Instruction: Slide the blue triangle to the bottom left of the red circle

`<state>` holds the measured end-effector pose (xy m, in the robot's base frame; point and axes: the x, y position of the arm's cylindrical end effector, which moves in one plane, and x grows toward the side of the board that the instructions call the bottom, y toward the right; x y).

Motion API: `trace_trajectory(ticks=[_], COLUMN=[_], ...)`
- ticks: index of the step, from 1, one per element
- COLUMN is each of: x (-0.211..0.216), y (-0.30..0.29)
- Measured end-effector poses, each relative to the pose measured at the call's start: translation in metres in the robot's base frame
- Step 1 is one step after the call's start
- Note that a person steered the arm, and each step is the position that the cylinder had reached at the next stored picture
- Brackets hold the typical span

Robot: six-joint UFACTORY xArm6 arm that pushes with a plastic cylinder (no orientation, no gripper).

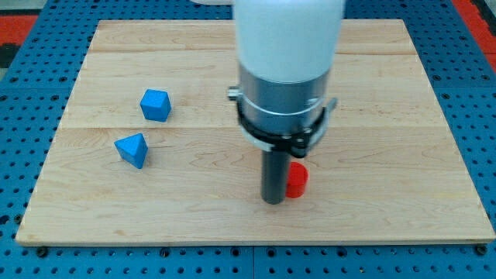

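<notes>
The blue triangle lies on the wooden board at the view's left. The red circle, a short red cylinder, stands right of centre toward the view's bottom, partly hidden by my rod. My tip rests on the board just left of the red circle, touching or nearly touching it. The tip is far to the right of the blue triangle.
A blue cube-like block sits just above and right of the blue triangle. The arm's white and grey body hides the board's upper middle. A blue perforated table surrounds the board.
</notes>
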<state>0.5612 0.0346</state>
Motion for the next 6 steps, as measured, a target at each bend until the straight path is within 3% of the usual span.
trace_trajectory(ticks=[1, 2, 3, 4, 5, 6], x=[0.0, 0.007, -0.028, -0.083, -0.088, -0.032], y=[-0.035, -0.164, -0.296, -0.3, -0.203, -0.156])
